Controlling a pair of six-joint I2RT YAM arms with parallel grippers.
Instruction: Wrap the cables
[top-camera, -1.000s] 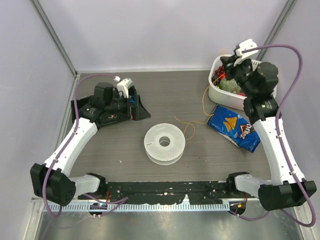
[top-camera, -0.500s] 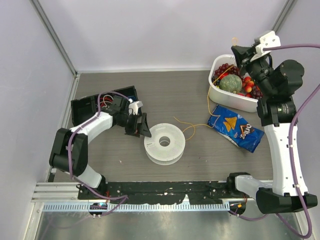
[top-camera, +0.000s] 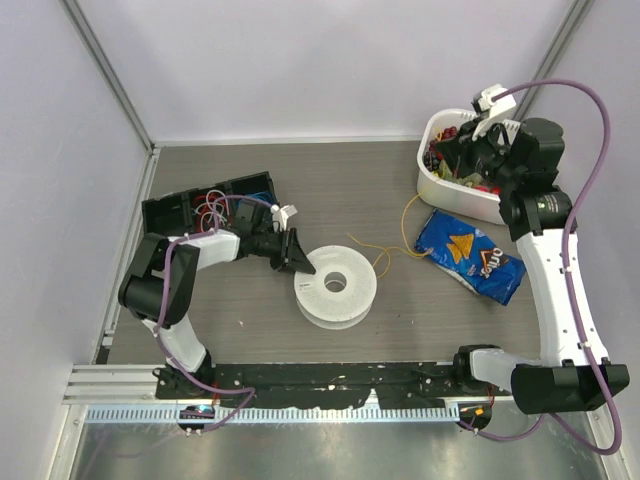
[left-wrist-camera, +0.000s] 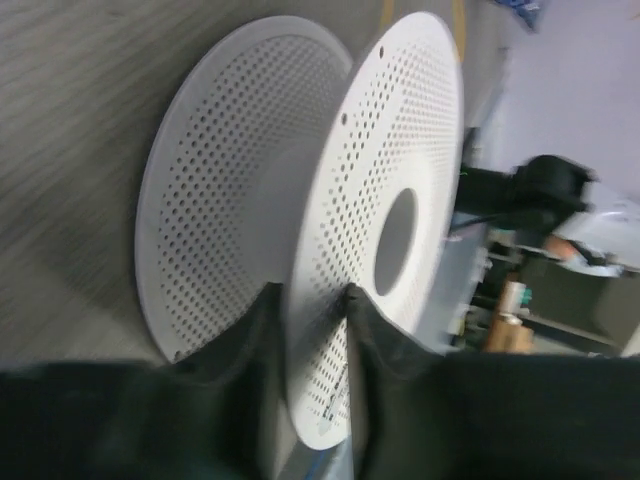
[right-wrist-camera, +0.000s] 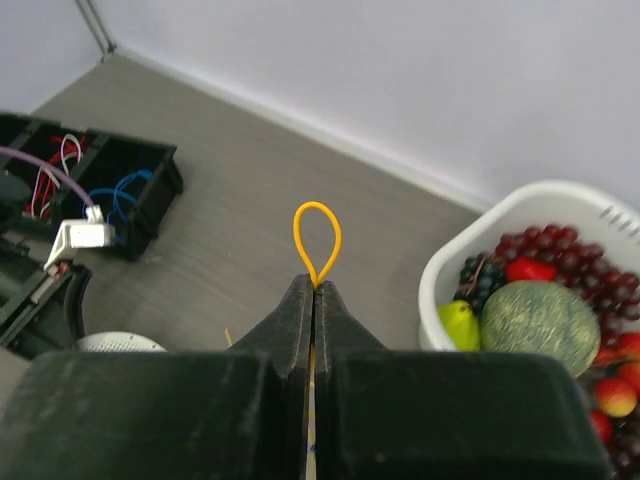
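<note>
The yellow-orange cable (top-camera: 404, 216) trails from the white spool (top-camera: 338, 290) across the table up to my right gripper (top-camera: 452, 150). In the right wrist view that gripper (right-wrist-camera: 316, 284) is shut on the cable, and a small loop of cable (right-wrist-camera: 317, 238) pokes out past the tips. The spool lies flat at mid-table. My left gripper (top-camera: 298, 262) reaches its left edge. In the left wrist view the left gripper (left-wrist-camera: 308, 296) is closing its jaws on the rim of the spool's upper flange (left-wrist-camera: 400, 190), one finger on each face.
A black box (top-camera: 160, 212) with red, white and blue wire coils sits at the back left. A white bowl (top-camera: 445, 188) of fruit stands at the back right. A blue chip bag (top-camera: 468, 255) lies in front of the bowl.
My left arm swung from the black box to the spool and its jaws began to close on the flange; the spool shifted slightly right. My right gripper rose, then came back down, cable still pinched.
</note>
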